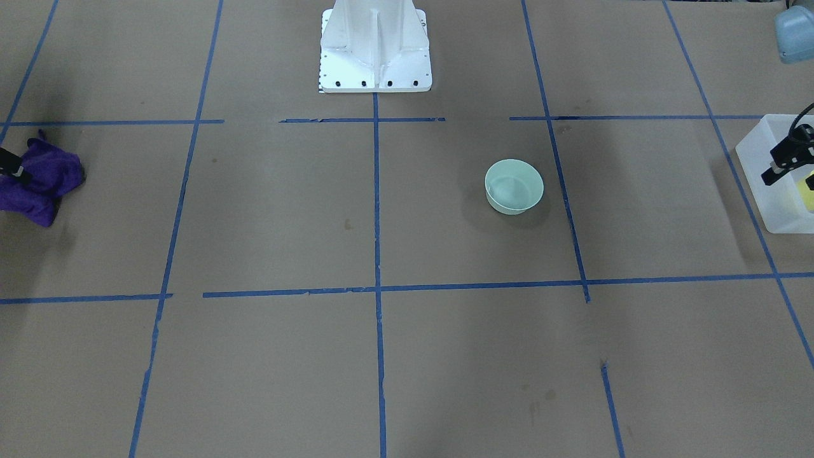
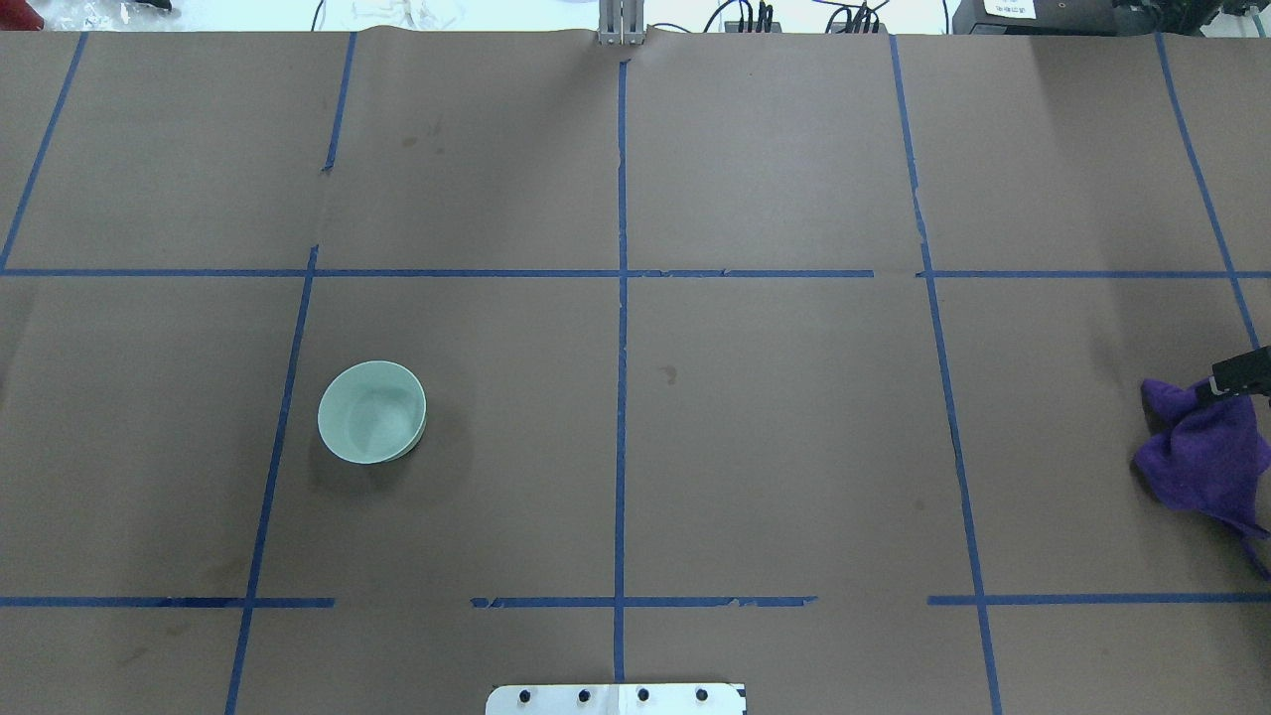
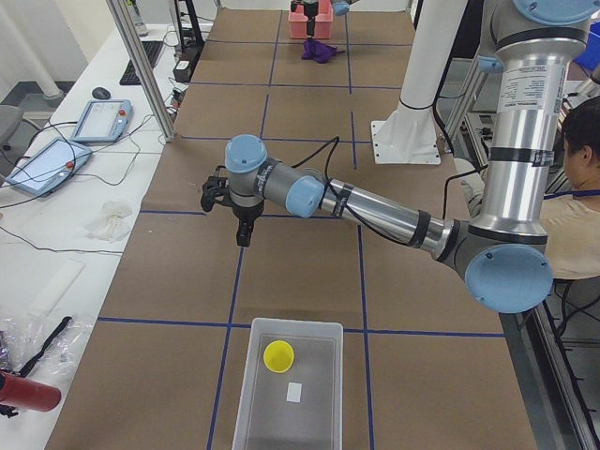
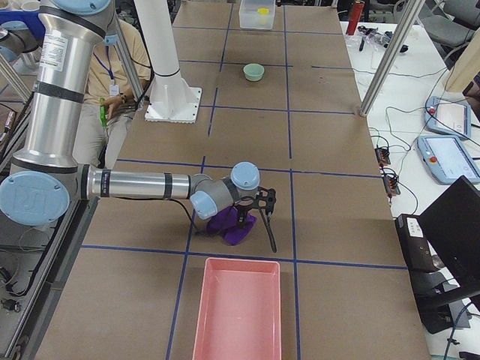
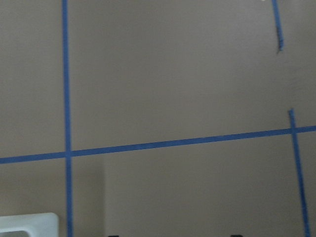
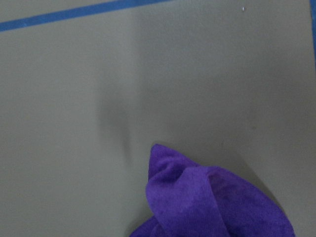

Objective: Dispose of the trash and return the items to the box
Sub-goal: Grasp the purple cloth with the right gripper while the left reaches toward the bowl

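Note:
The pale mint-green bowl [image 1: 514,186] stands upright and alone on the brown table; it also shows in the overhead view [image 2: 371,411]. The yellow cup [image 3: 277,356] lies inside the frosted-white bin [image 3: 246,375], which sits at the table's left end [image 1: 763,191]. My left gripper [image 3: 242,234] hangs above the table a short way from the bin, open and empty. My right gripper [image 2: 1216,387] is at the far right edge, open above a bunched purple cloth [image 2: 1201,457], also seen in the front-facing view [image 1: 38,181].
A pink tray [image 4: 236,307] lies at the table's right end, just beyond the cloth. The white pedestal base [image 1: 375,70] stands at the robot's side of the table. Blue tape lines cross the brown paper. An operator sits beside the pedestal.

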Available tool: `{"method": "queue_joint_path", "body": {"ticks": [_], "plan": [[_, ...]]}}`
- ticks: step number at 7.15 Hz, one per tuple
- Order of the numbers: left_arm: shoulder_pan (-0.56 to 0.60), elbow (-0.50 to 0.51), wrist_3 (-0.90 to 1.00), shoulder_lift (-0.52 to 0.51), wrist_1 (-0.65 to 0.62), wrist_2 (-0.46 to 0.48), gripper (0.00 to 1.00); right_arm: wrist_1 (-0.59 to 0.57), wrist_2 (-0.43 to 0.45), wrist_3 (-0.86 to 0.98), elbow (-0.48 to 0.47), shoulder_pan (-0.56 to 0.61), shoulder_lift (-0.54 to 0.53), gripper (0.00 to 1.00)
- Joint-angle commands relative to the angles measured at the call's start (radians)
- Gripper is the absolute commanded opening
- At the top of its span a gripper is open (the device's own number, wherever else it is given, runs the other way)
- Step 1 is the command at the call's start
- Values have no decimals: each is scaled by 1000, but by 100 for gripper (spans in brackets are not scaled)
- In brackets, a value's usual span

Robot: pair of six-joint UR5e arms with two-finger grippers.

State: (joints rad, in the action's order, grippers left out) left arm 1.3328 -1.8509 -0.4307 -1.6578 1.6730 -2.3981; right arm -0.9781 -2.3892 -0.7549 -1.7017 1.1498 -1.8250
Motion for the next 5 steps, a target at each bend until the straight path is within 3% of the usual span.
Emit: {"method": "queue_joint_path", "body": {"ticks": [1,2,3,5], "plan": [[-165,-13,-234,-71,16,-1,87,29,37,-37,10,-54,-25,93],[-216,-17,-258,-73,36,0,92,26,50,-38,16,-59,-17,15],[-275,-43,-301,-73,45,3,99,22,48,-38,19,-61,-10,0],[-462,-86,-505,-73,97,185,100,30,33,-37,5,-59,0,0]]}}
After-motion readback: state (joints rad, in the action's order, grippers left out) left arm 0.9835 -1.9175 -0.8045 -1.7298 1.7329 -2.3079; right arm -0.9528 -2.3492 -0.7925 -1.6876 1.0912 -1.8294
